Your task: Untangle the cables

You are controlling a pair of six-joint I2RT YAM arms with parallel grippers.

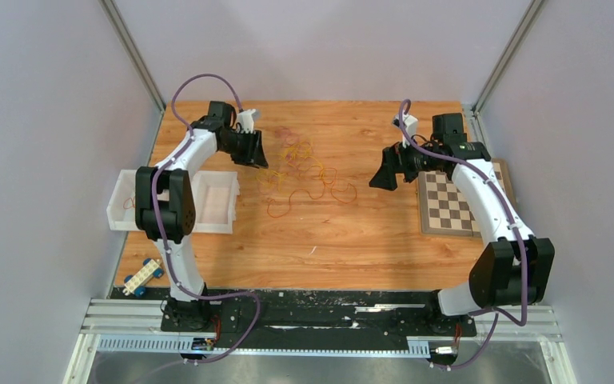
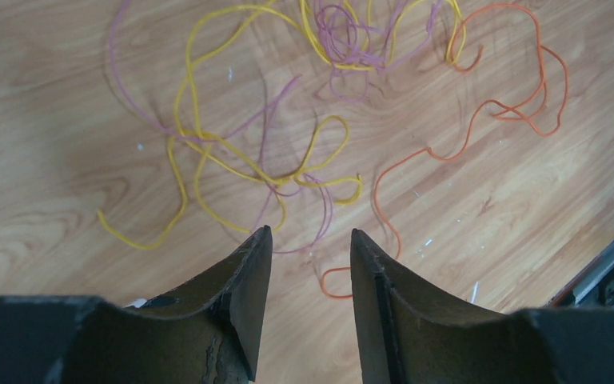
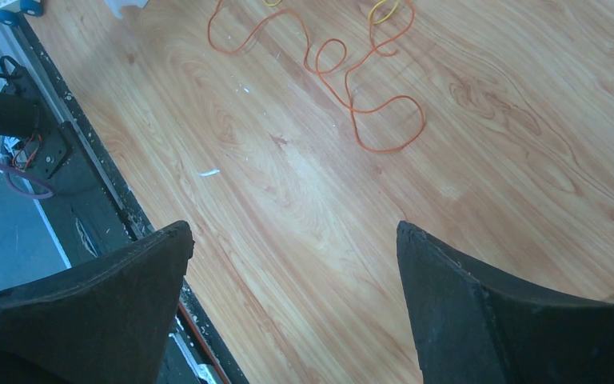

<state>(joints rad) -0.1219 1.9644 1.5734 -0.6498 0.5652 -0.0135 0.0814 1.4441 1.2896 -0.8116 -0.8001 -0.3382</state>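
Left pincer [image 2: 310, 240]: held narrowly parted, empty, at the edge of the cables [image 2: 294, 176], which are spread tangled on the bench [image 1: 368, 240]. Right pincer [image 3: 294, 232]: held wide, empty, kept well apart from them.

Even, soft light; wrist views perhaps slightly blurry.

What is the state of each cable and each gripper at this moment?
Thin yellow cable: tangled with the pink one.
Thin pink cable: tangled with the yellow one.
Thin orange cable: loose on the wooden table, mostly outside the knot.
Left gripper: open, empty.
Right gripper: open wide, empty.
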